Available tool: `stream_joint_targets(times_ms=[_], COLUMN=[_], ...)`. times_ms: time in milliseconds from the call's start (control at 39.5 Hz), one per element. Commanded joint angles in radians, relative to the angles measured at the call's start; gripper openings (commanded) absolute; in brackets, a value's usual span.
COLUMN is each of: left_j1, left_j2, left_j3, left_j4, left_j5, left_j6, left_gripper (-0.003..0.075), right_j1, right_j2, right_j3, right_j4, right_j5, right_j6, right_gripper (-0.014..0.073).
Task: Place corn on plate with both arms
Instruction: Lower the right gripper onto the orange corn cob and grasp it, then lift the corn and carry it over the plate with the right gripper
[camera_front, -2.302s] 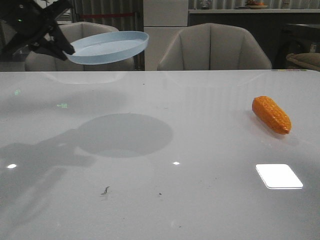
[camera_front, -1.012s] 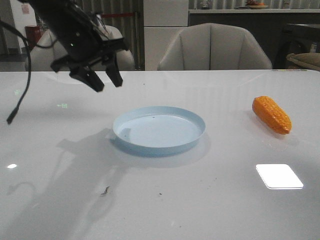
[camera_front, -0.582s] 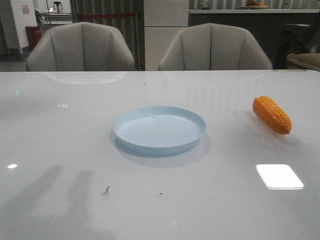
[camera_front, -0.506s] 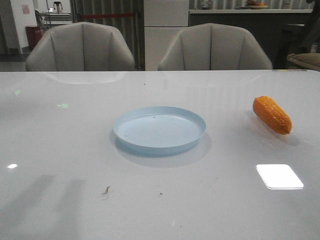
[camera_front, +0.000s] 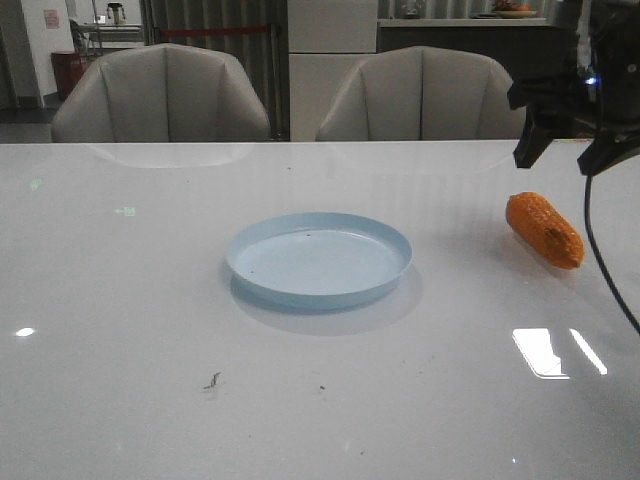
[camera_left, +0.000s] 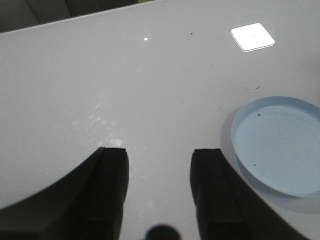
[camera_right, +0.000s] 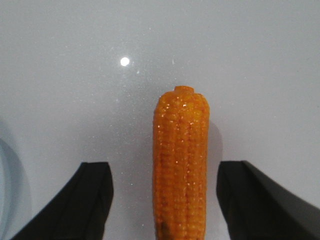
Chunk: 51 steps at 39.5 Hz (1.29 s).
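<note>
The pale blue plate (camera_front: 318, 258) lies empty at the middle of the table; it also shows in the left wrist view (camera_left: 277, 144). The orange corn (camera_front: 543, 229) lies on the table at the right, apart from the plate. My right gripper (camera_front: 567, 155) hangs open above the corn. In the right wrist view the corn (camera_right: 181, 160) lies lengthwise between the open fingers of the right gripper (camera_right: 167, 167), touching neither. My left gripper (camera_left: 160, 155) is open and empty over bare table beside the plate; it is out of the front view.
Two grey chairs (camera_front: 160, 95) (camera_front: 425, 95) stand behind the table's far edge. A bright light reflection (camera_front: 545, 352) lies on the glossy tabletop at the front right, and a small dark speck (camera_front: 211, 380) at the front left.
The left arm set the plate down at the table's middle, let go and pulled back out of the front view. The right arm has come in from the right above the corn.
</note>
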Motion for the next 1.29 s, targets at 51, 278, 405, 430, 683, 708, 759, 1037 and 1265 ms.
stream_joint_targets(times_ms=[51,278,405,430,683,708,759,1037,1265], left_j1=[0.006,0.006,0.006,0.006,0.006,0.006,0.006,0.006,0.006], left_j2=[-0.093,-0.114,-0.114,-0.114,-0.114,-0.114,-0.114,-0.114,-0.114], left_j3=[0.011,0.011,0.011,0.011,0.011,0.011,0.011,0.011,0.011], left_j4=[0.0,0.0,0.0,0.0,0.0,0.0,0.0,-0.005,-0.016], left_j5=[-0.091,-0.077,-0.065,-0.063,-0.041,-0.041,-0.041,-0.041,-0.051], left_j6=[-0.012,-0.012,-0.012,-0.012,-0.012,-0.012,-0.012,-0.012,-0.012], left_gripper=[0.0367,0.0367,0.0367,0.0367,0.0367,0.0367,0.0367,0.0367,0.0367], right_j1=[0.0,0.0,0.0,0.0,0.001,0.002,0.005,0.086,0.221], right_j2=[0.037,0.107,0.132,0.136,0.155,0.155,0.155,0.155,0.163], right_j3=[-0.09,-0.112,-0.112,-0.112,-0.123,-0.129,-0.152,-0.388,-0.514], right_j4=[-0.005,-0.006,-0.016,-0.02,-0.045,-0.048,-0.049,-0.049,-0.049], right_j5=[-0.018,-0.017,-0.017,-0.017,-0.017,-0.017,-0.012,0.103,0.197], right_j6=[-0.002,-0.002,-0.002,-0.002,-0.002,-0.002,-0.005,-0.086,-0.14], right_gripper=[0.0552,0.0552,0.0549,0.0549,0.0393,0.036,0.0318,0.029,0.029])
